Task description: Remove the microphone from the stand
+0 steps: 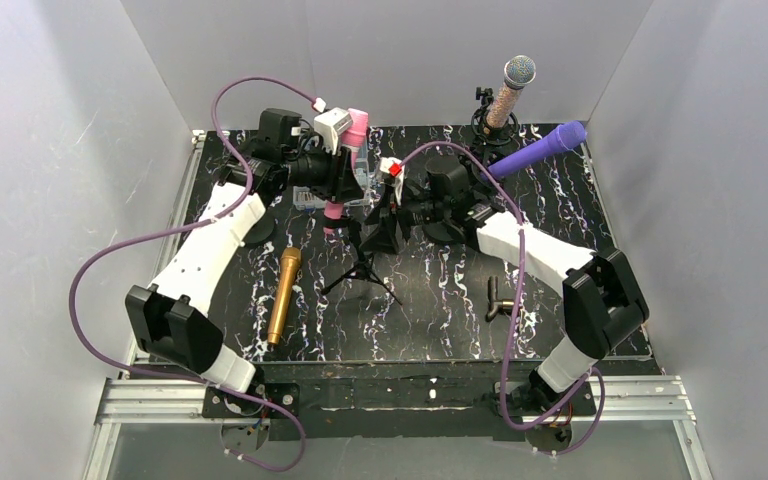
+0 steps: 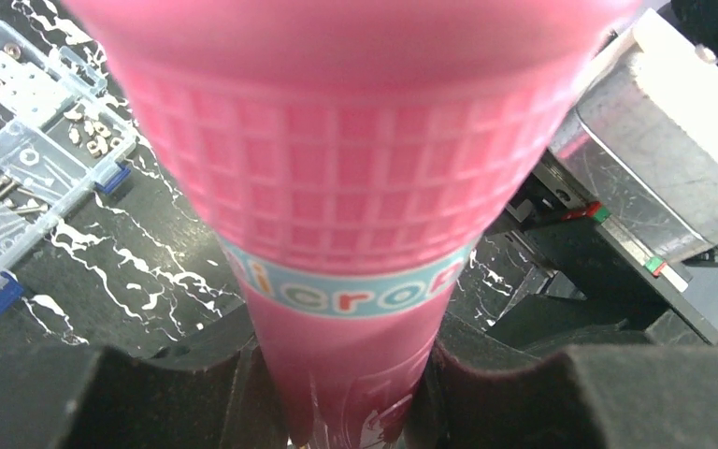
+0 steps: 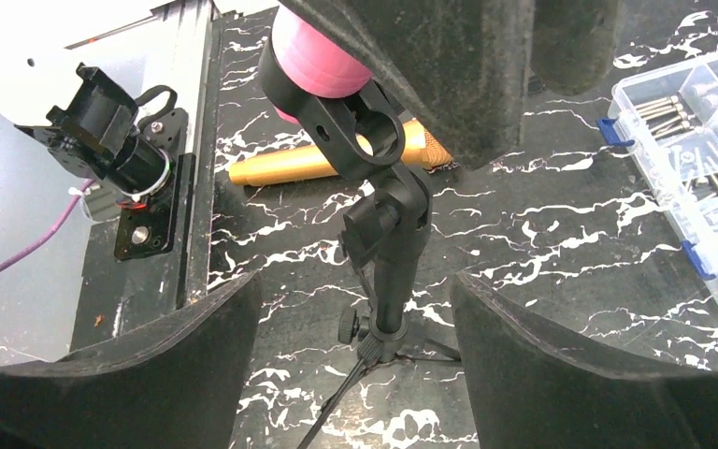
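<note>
Grip check first: left gripper [image 1: 344, 178] pinched hard on the pink microphone [image 2: 346, 187], below the lettered band, one black finger [image 2: 150, 393] on each side. Next, right gripper [image 3: 351, 285]: spread wide, holding nothing, straddling the stem of the tripod stand [image 3: 394, 281] with a gap on both sides.

Pink microphone position: roughly upright, tail end seated in the stand's clip [image 3: 360, 131], not out of it yet. From the top camera, toward the back middle of the table [image 1: 440, 330], between the two wrists.

Microphone count: four.
- one pink, in the clip
- one gold microphone [image 1: 283, 295], lying flat on the table left of the tripod legs
- one silver-headed microphone [image 1: 510, 90], upright on a rear stand [image 1: 485, 125]
- one purple microphone [image 1: 540, 147], tilted, at the right rear

Stand count: two clearly seen, the tripod plus the rear one. Support under the purple one hidden behind the right arm, cannot tell.

Parts box [image 2: 19, 140]: one, clear plastic with blue latches and screws inside, near the pink microphone. Small black part [image 1: 498, 298]: one, loose on the table beside the right arm. Purple cables [image 1: 110, 250]: two, one per arm.
</note>
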Motion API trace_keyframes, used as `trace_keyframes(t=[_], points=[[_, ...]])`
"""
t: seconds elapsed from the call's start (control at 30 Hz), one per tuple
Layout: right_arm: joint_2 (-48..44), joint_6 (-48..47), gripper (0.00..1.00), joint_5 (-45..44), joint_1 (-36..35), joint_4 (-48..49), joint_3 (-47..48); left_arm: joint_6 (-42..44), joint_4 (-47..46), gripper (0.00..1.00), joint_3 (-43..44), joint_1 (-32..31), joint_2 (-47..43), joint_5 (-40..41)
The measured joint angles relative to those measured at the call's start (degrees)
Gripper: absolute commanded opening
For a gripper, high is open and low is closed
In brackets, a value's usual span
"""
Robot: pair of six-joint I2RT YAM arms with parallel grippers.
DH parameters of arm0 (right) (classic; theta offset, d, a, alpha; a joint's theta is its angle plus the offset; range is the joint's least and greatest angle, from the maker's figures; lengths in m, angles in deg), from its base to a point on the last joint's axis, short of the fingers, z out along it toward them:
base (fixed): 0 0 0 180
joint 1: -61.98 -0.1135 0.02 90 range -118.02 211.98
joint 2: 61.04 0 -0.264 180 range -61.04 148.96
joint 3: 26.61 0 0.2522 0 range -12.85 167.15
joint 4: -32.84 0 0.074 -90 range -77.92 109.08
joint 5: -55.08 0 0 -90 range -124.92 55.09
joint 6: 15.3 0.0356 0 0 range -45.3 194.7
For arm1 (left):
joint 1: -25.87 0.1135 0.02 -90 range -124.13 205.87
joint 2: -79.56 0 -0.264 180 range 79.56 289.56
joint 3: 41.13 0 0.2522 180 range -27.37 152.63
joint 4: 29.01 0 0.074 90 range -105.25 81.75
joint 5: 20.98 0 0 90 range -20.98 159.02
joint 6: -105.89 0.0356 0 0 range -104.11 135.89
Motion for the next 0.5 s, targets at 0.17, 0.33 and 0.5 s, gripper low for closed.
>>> trace_keyframes(t=[0.17, 0.33, 0.5], points=[[0.24, 0.68, 0.79, -0.5, -0.63, 2.56, -1.01, -3.37, -0.79, 0.0, -0.87, 0.0, -0.96, 1.38], [1.36, 1.18, 0.77, -1.79, -0.72, 4.79, -1.66, -5.92, -1.31, 0.0, -1.81, 0.0, -1.2, 2.1], [2.97, 2.43, 0.74, -2.86, -0.76, 6.49, -2.43, -7.8, -1.29, 0.0, -2.62, 0.0, -1.29, 2.27]])
